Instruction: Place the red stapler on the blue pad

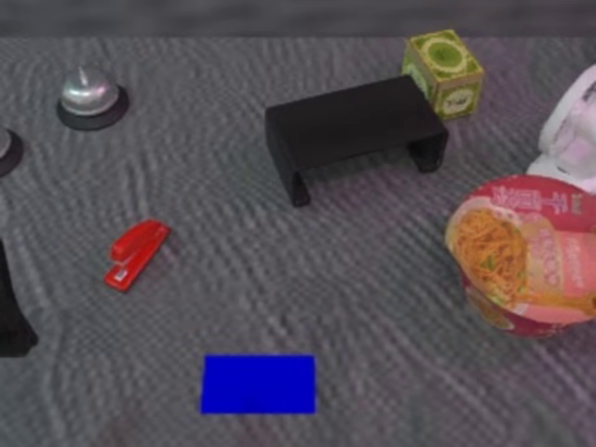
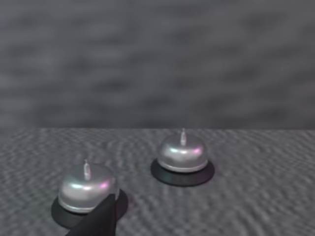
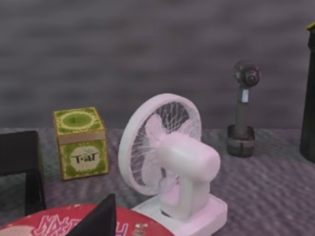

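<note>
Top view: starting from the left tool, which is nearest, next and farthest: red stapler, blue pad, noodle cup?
From the left tool at the left edge:
1. red stapler, left side.
2. blue pad, bottom middle.
3. noodle cup, far right.

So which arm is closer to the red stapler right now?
Left. The left arm sits at the table's left edge, just beside the red stapler. The right arm is out of the top view, past the far right side.

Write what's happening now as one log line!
red stapler: on table, untouched | blue pad: bare | left arm: parked at left edge | right arm: unseen
</note>
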